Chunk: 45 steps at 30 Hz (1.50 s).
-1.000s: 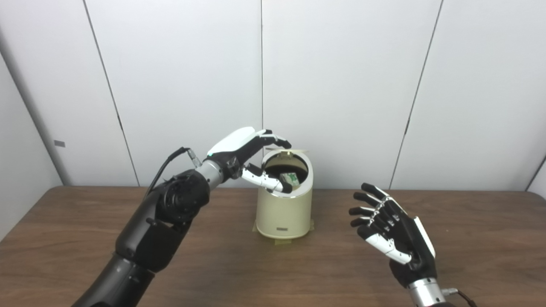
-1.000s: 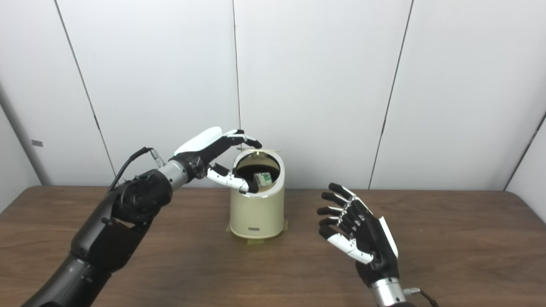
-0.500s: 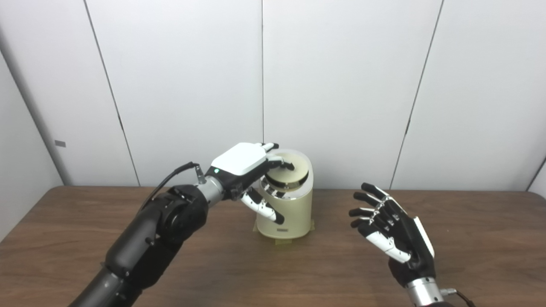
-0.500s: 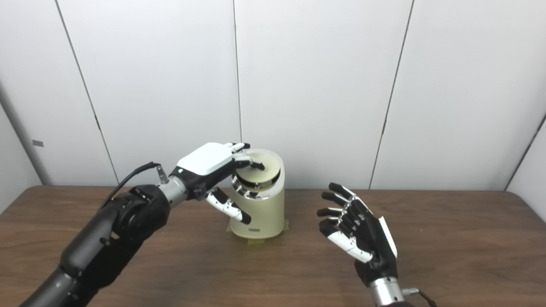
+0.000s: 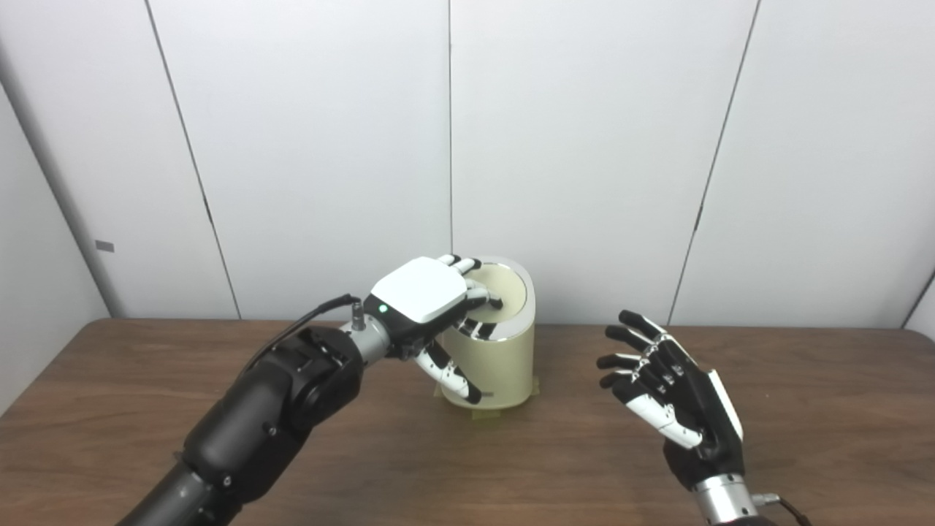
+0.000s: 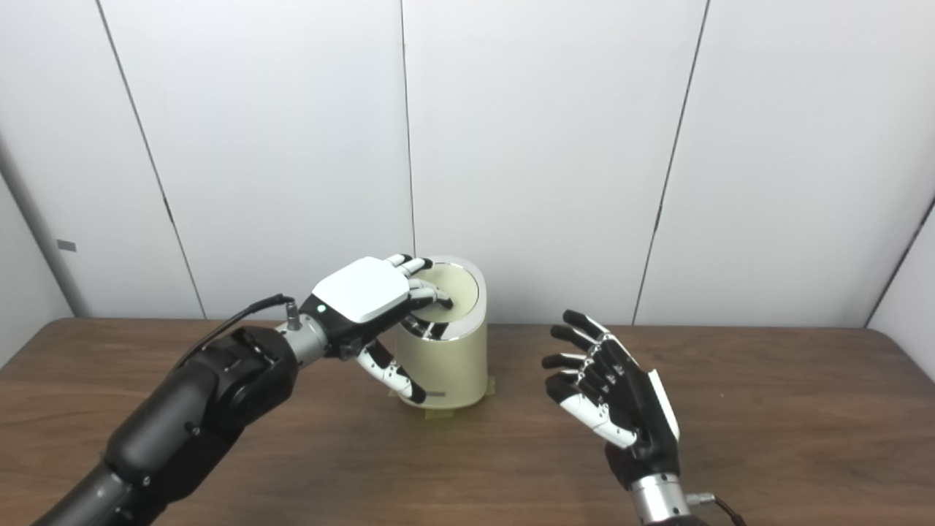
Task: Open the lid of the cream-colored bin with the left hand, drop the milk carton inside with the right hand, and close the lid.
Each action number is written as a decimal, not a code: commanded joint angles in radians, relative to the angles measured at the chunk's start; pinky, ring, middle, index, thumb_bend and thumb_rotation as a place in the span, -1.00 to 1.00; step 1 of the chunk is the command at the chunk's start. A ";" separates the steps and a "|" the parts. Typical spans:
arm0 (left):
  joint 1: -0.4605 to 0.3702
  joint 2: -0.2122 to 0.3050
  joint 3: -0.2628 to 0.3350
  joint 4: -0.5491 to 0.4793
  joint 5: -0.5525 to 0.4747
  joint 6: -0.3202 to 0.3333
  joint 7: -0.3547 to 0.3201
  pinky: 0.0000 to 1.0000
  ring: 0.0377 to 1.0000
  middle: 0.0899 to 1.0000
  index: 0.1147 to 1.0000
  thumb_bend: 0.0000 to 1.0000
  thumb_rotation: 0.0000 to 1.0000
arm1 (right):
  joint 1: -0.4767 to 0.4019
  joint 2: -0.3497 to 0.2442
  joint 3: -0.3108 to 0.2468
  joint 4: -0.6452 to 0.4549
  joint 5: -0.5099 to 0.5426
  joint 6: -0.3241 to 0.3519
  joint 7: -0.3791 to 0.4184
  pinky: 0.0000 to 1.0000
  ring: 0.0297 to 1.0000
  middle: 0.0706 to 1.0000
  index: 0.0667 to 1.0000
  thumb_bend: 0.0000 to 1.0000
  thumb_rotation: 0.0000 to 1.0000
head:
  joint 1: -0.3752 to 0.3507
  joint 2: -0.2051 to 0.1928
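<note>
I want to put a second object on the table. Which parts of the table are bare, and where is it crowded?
Bare wood lies along the table right of the right hand, and at the near edge between the two arms. It is crowded at the bin, where the left hand rests on the lid.

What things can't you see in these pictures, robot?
- Inside the cream-colored round bin: both views, its cream lid is down, so a milk carton cannot be seen.
- The lid's left part: both views, covered by the left hand and its fingers.
- Small label low on the bin's front: too small to read.
- Right hand, open over the brown wooden table: its wrist is cut off by the bottom edge.
</note>
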 commanded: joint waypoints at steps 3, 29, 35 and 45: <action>-0.011 0.011 -0.024 -0.005 0.025 0.020 -0.069 1.00 1.00 0.65 0.63 1.00 -0.06 | -0.042 0.002 -0.006 -0.043 0.009 -0.004 -0.010 -0.01 0.20 0.48 0.53 0.34 -0.26 | -0.002 0.003; 0.159 -0.161 0.380 -0.041 -0.596 -0.041 0.163 0.68 0.87 0.90 0.83 0.57 -0.41 | -0.040 -0.015 -0.018 -0.022 -0.021 -0.027 -0.022 0.02 0.22 0.42 0.54 0.25 -0.34 | -0.007 0.012; 0.234 -0.207 0.461 -0.048 -0.760 0.013 0.163 0.44 0.76 0.81 0.81 0.53 -0.45 | -0.037 -0.022 -0.025 -0.014 -0.002 -0.021 -0.015 0.05 0.24 0.47 0.55 0.28 -0.38 | 0.004 0.014; 0.410 -0.234 0.525 -0.060 -0.990 0.019 0.133 0.01 0.23 0.37 0.51 0.40 -0.44 | -0.016 -0.062 0.013 -0.048 -0.105 0.002 -0.014 0.11 0.37 0.54 0.58 0.51 -0.26 | -0.013 0.030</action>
